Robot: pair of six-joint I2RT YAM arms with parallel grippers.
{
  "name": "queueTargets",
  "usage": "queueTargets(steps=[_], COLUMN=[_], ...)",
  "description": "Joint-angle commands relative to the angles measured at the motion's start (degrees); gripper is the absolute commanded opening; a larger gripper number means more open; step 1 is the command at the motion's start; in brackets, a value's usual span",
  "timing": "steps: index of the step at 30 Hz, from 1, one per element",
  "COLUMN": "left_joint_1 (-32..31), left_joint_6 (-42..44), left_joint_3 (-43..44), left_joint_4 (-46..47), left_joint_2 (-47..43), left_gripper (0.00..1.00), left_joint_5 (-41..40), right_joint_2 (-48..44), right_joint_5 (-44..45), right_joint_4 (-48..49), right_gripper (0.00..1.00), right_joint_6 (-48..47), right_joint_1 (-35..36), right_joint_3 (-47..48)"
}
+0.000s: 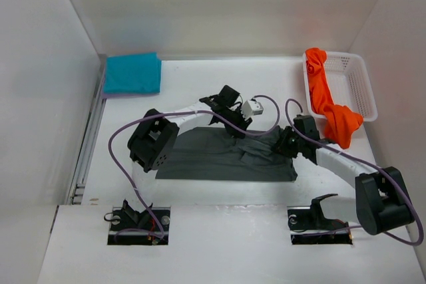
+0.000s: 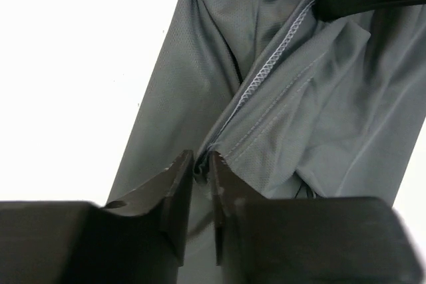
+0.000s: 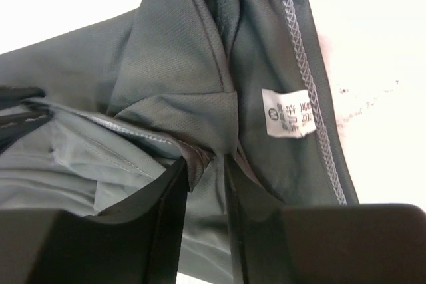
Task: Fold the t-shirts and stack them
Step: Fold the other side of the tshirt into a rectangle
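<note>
A dark grey t-shirt (image 1: 219,157) lies spread and partly rumpled on the middle of the table. My left gripper (image 1: 237,130) is at its far edge, and in the left wrist view this gripper (image 2: 202,164) is a little open around a stitched fold of the grey cloth (image 2: 279,111). My right gripper (image 1: 285,144) is at the shirt's right end. In the right wrist view its jaws (image 3: 206,164) stand a little apart, with grey cloth (image 3: 180,64) lying between them beside a white label (image 3: 289,112). A folded teal t-shirt (image 1: 132,73) rests at the far left on a lavender one (image 1: 118,95). An orange t-shirt (image 1: 329,101) hangs out of the basket.
A white mesh basket (image 1: 353,74) stands at the far right by the wall. White walls close in the table on the left, right and back. A rail (image 1: 85,151) runs along the left edge. Purple cables loop over both arms.
</note>
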Motion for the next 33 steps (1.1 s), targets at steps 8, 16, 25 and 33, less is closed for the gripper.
queueTargets(steps=[8, 16, 25, 33], left_joint_1=[-0.6, -0.7, -1.0, -0.9], left_joint_6=[-1.4, -0.4, -0.3, -0.4], left_joint_3=[-2.3, -2.6, -3.2, -3.0], left_joint_4=[2.2, 2.4, 2.4, 2.4], left_joint_2=[-1.2, -0.7, -1.0, -1.0], left_gripper=[0.29, 0.28, 0.26, 0.24], left_joint_5=[0.4, -0.8, -0.9, -0.9], right_joint_2=[-16.4, -13.7, -6.3, -2.5], right_joint_5=[-0.1, 2.3, 2.6, 2.3], right_joint_4=[-2.0, -3.1, -0.4, 0.9], right_gripper=[0.33, 0.33, 0.37, 0.29], right_joint_6=[3.0, 6.0, 5.4, 5.9], right_joint_1=[-0.9, 2.2, 4.1, 6.4], right_joint_3=[-4.8, -6.2, -3.4, -1.5])
